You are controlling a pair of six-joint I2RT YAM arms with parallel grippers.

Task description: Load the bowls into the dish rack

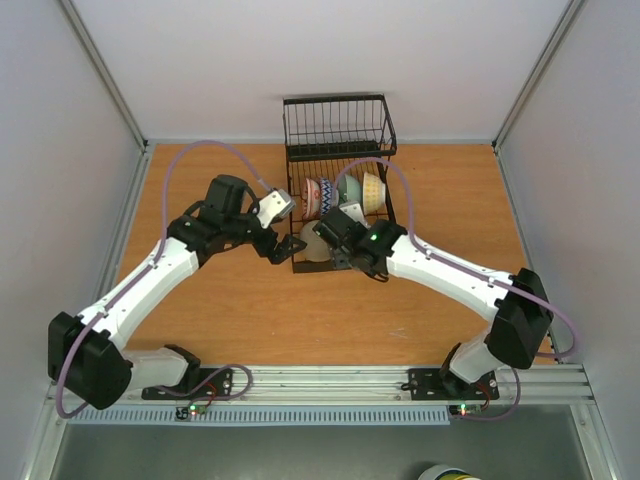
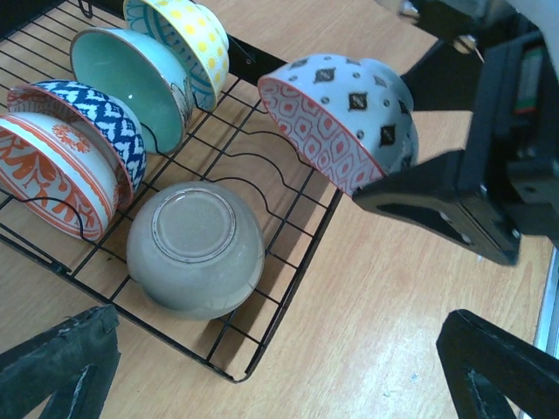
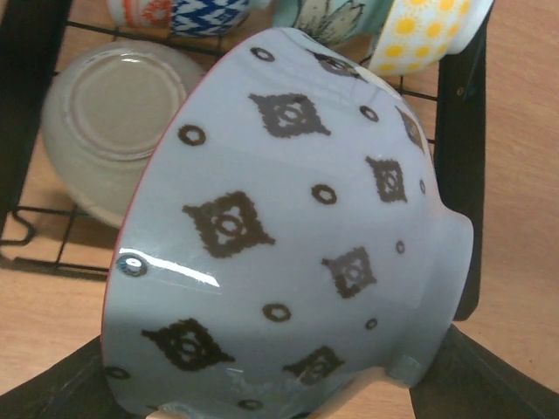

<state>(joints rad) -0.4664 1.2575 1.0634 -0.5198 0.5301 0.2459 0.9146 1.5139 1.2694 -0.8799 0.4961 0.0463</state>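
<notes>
The black wire dish rack (image 1: 338,120) stands at the table's back centre. In the left wrist view, its tines (image 2: 304,262) hold an orange-patterned bowl (image 2: 52,175), a blue-patterned bowl (image 2: 92,118), a pale green bowl (image 2: 131,74) and a yellow-dotted bowl (image 2: 188,35). A beige bowl (image 2: 194,249) lies upside down at the rack's near corner. My right gripper (image 1: 340,248) is shut on a white bowl with dark diamonds and a red-patterned inside (image 3: 288,227). It holds the bowl tilted above the rack's edge (image 2: 336,118). My left gripper (image 2: 279,375) is open and empty beside the rack.
Orange wooden tabletop (image 1: 250,310) surrounds the rack. White walls enclose the table on the left, right and back. The two grippers are close together at the rack's front end.
</notes>
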